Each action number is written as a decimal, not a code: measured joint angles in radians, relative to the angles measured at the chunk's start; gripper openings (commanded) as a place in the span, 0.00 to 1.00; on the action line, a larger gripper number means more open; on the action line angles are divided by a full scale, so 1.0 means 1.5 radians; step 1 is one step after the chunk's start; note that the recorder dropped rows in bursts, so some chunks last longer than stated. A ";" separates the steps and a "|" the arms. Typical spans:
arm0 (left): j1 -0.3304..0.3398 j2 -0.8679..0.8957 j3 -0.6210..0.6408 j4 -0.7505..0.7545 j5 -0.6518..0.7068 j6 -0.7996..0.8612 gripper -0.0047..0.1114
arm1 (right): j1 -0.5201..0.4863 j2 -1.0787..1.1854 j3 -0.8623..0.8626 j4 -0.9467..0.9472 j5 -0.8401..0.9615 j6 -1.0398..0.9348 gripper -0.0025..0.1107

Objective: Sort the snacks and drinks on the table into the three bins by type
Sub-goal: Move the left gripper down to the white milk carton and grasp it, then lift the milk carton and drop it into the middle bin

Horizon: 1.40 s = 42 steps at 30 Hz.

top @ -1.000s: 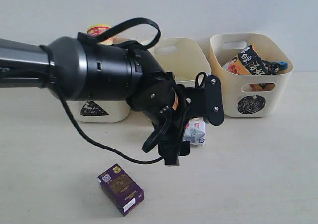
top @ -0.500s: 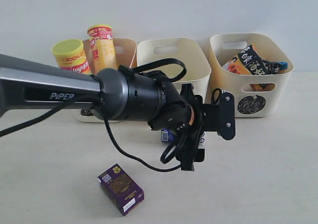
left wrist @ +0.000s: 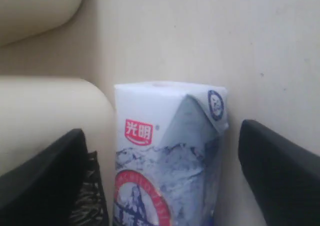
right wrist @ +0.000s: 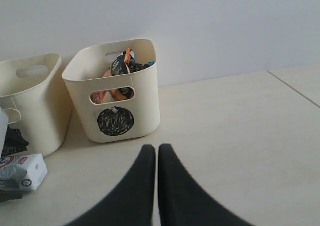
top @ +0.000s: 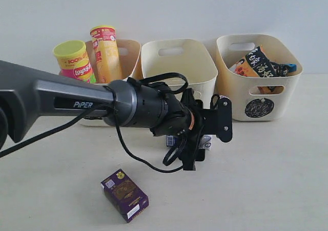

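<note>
Left tool (left wrist: 162, 178) spread wide; right tool (right wrist: 156, 158) pinched tight together.

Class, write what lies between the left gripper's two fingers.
The small white-blue carton sits between the open fingers of the left gripper, shown in the left wrist view.

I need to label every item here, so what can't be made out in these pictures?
- Carton: bottom cut off by the left wrist view's edge; mostly behind the left arm in the exterior view.
- Middle bin: front mark hidden by that arm in the exterior view.
- Purple box: print too small to read, exterior view.
</note>
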 measured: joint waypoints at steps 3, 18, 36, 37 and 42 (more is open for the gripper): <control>0.001 0.010 -0.006 0.000 -0.004 -0.002 0.60 | 0.000 0.000 0.000 0.000 0.000 0.000 0.02; -0.010 -0.008 -0.010 -0.055 0.052 -0.004 0.08 | 0.000 0.000 0.000 0.000 0.000 0.000 0.02; -0.065 -0.182 -0.009 -0.184 0.282 -0.023 0.08 | 0.000 -0.002 0.000 0.000 0.000 0.000 0.02; -0.065 -0.194 -0.009 -0.189 0.288 -0.038 0.08 | 0.000 -0.002 0.000 0.000 0.000 0.000 0.02; -0.058 -0.252 -0.019 -0.196 0.288 -0.130 0.08 | 0.000 -0.002 0.000 0.000 0.000 0.000 0.02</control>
